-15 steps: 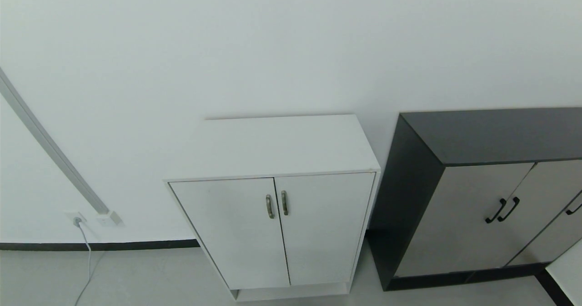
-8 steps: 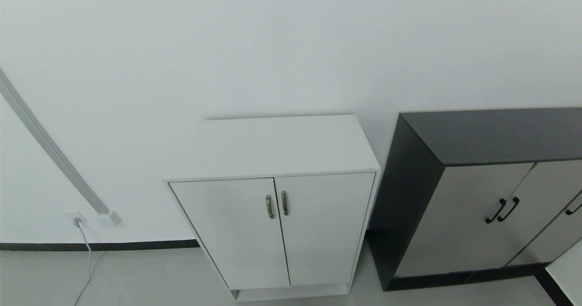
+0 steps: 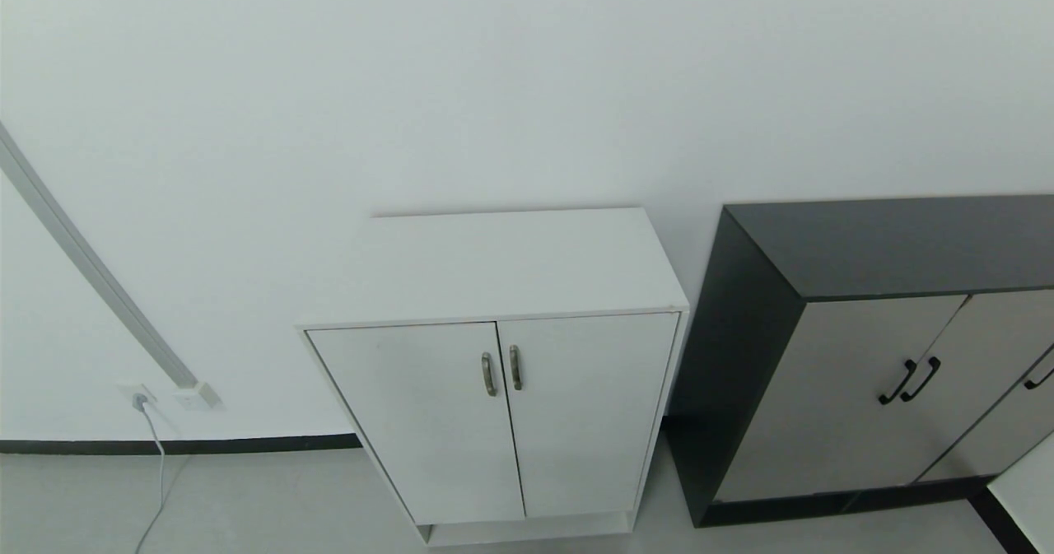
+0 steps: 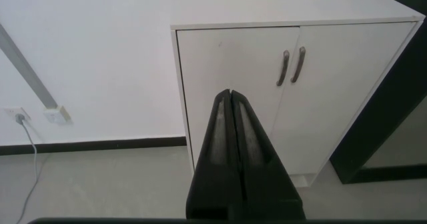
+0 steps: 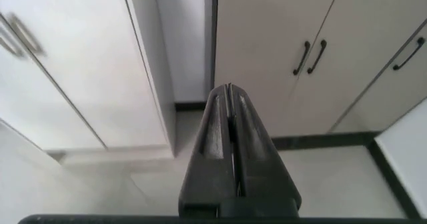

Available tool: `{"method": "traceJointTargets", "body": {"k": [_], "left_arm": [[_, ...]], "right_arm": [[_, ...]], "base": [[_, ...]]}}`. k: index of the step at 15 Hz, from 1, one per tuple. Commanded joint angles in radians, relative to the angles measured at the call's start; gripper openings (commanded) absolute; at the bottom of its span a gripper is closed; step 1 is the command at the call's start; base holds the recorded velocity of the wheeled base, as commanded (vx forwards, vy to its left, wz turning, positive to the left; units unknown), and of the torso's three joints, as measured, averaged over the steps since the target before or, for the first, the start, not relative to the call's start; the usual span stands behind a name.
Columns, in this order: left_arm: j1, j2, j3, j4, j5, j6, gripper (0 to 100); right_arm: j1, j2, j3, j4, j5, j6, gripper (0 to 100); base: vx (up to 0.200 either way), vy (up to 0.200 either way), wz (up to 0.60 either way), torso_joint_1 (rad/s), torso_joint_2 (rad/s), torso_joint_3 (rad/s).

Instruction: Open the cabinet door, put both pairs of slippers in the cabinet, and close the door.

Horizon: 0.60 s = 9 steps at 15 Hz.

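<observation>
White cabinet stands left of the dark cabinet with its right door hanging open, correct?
No. The white cabinet does stand left of the dark cabinet, but its right door is shut, handles side by side, as the head view shows.

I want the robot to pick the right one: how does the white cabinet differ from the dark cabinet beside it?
The white cabinet is white all over; the dark cabinet has a black body and grey doors. The white cabinet's handles are dull metal; the dark cabinet's handles are black. The dark cabinet is wider. Both stand against the wall, doors shut.
</observation>
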State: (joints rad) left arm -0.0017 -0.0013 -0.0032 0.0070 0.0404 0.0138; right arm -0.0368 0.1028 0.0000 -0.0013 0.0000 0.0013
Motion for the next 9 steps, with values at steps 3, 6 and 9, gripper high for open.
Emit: {"method": "traceJointTargets", "body": {"k": [3, 6, 9], "left_arm": [[0.000, 0.001, 0.000, -0.001, -0.001, 0.000, 0], [0.000, 0.001, 0.000, 0.001, -0.001, 0.000, 0], [0.000, 0.001, 0.000, -0.001, -0.001, 0.000, 0]], "right_arm": [[0.003, -0.040, 0.000, 0.001, -0.003, 0.009, 0], [0.046, -0.083, 0.000, 0.000, 0.003, 0.008, 0], [0.040, -0.103, 0.000, 0.001, -0.015, 0.009, 0]], "base": [[0.000, 0.000, 0.00, 0.000, 0.00, 0.000], [0.000, 0.000, 0.00, 0.000, 0.00, 0.000], [0.000, 0.000, 0.00, 0.000, 0.00, 0.000]]}}
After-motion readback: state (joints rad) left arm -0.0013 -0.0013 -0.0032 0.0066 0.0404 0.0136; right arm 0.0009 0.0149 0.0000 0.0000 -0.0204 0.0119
